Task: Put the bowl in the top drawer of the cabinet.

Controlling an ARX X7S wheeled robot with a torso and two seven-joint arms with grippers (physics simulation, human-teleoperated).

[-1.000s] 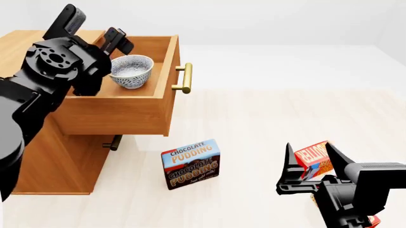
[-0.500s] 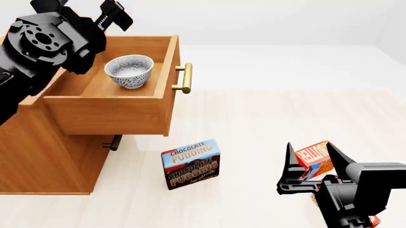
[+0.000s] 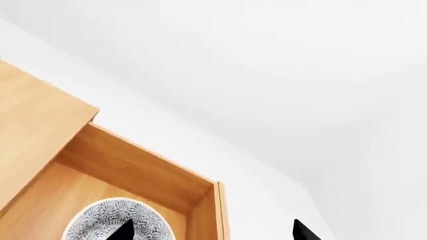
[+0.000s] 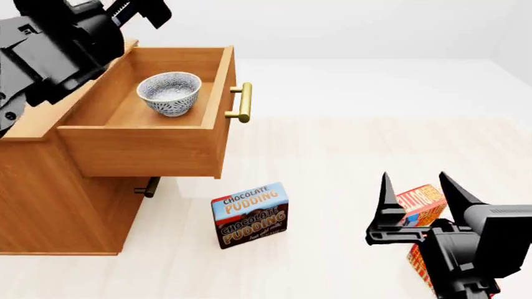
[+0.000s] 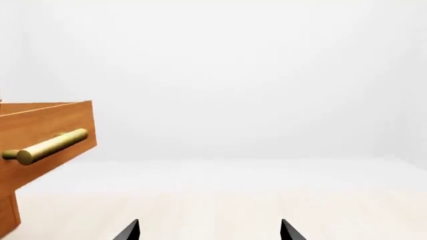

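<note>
We saw the bowl (image 4: 169,93) standing upright inside the top drawer (image 4: 141,146) of the cabinet (image 4: 50,205), which was pulled out, its brass handle (image 4: 242,103) to the right. The left end effector (image 4: 137,11) was above the far left of the drawer, empty with its fingers spread wide. The right end effector (image 4: 418,200) was also wide, near right, in front of a red box (image 4: 422,204). A pudding box (image 4: 250,215) stood on the floor (image 4: 349,156).

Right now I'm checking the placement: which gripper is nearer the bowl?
Left. The left gripper is above the drawer's back, near the bowl; the right gripper is far off, low over the floor.
</note>
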